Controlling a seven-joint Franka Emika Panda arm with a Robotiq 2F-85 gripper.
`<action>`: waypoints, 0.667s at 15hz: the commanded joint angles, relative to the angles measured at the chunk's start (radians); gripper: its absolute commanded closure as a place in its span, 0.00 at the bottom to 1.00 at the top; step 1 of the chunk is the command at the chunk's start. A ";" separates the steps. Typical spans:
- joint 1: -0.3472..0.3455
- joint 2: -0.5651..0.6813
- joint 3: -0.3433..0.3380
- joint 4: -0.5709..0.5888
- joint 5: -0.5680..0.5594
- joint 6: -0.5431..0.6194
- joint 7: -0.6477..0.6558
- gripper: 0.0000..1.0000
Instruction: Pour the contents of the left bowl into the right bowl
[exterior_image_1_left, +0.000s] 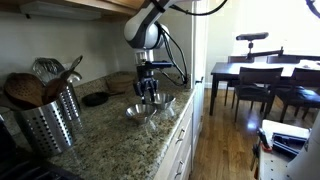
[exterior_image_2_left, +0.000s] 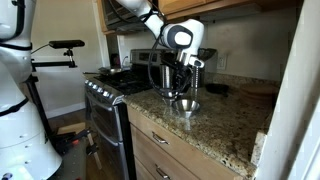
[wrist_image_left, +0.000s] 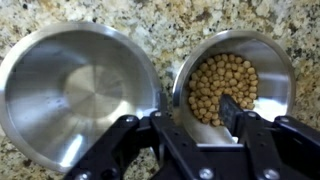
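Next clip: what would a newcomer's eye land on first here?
Two shiny steel bowls sit side by side on the speckled granite counter: the full bowl holds tan round beans, the empty bowl gleams bare. The black jaws straddle the full bowl's rim, open.

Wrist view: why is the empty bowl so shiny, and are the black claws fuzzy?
In the wrist view the empty steel bowl mirrors the light in bright streaks and patches; the gripper, close to the lens, looks dark and slightly blurred; in an exterior view the window glares white.
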 joint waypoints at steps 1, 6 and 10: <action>0.006 -0.038 -0.002 -0.040 -0.013 -0.007 0.026 0.25; 0.006 -0.040 -0.001 -0.046 -0.011 -0.007 0.025 0.04; 0.008 -0.040 0.001 -0.043 -0.012 -0.012 0.027 0.00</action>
